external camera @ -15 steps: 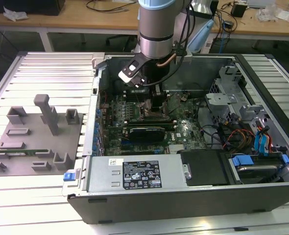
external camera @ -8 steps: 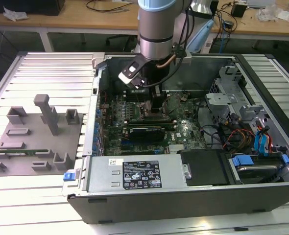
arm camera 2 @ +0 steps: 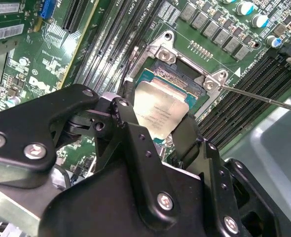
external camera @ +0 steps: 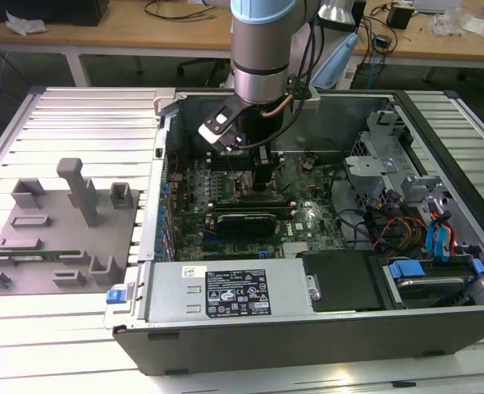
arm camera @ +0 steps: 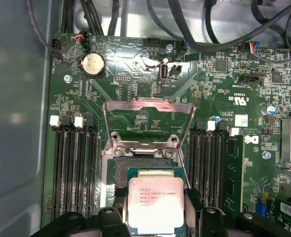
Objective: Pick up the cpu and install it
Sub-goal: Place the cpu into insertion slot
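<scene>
a: exterior view first, what's there?
b: arm [external camera: 262, 49] reaches down into the open pc case [external camera: 308, 341], w/ the gripper [external camera: 262, 182] low over the green board [external camera: 250, 209]. this view gives the wider scene: a grey parts tray [external camera: 61, 217] outside the case at the exterior view's left, and the power supply box [external camera: 226, 291] along the near wall.

a: second wrist view?
b: close-up from an angle. the cpu [arm camera 2: 160, 113] sits between the two black fingers [arm camera 2: 130, 133], pinched on opposite edges, so the gripper [arm camera 2: 155, 118] is closed on it. it hangs tilted, partly over the open socket [arm camera 2: 177, 79]. can't tell if a corner touches. a thin lever [arm camera 2: 264, 97] sticks out to one side. the tilt is what this angle adds.

a: first wrist view?
b: looks flat onto the board. cpu [arm camera: 155, 205] has its silver top up, over the socket [arm camera: 135, 170] at the end nearest the gripper [arm camera: 155, 213]. the hold-down frame [arm camera: 148, 118] is flipped open beyond it. it also takes in a coin battery [arm camera: 92, 63] and memory slots [arm camera: 74, 168] flanking the socket.

a: how will it handle?
b: i'd judge it light, stiff and flat. the metal top looks smooth, so prob slippery. underside and socket pins are likely fragile. the edges are the place to hold it, as now. any skew could bend pins.
</scene>
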Robot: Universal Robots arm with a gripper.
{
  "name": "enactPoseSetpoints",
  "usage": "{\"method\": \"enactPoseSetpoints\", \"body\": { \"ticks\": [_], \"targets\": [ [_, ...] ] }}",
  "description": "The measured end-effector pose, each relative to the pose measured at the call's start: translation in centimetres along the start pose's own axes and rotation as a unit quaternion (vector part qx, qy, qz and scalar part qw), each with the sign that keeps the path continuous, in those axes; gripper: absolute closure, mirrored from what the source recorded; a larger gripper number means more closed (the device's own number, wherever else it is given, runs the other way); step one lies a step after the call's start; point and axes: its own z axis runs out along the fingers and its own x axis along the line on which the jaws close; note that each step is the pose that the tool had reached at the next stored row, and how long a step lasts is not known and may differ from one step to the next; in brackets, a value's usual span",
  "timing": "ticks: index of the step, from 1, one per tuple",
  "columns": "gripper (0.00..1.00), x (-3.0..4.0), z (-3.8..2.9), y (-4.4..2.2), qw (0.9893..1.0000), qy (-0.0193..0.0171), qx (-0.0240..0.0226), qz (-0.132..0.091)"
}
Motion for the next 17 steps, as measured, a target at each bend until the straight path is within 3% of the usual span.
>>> {"method": "enactPoseSetpoints", "body": {
  "ticks": [10,17],
  "targets": [
    [0.45,0.51,0.39,0.01,1.0000,-0.0005,0.0005,0.009],
    [0.45,0.52,0.72,-0.02,1.0000,0.0003,-0.0003,-0.007]
  ]
}}
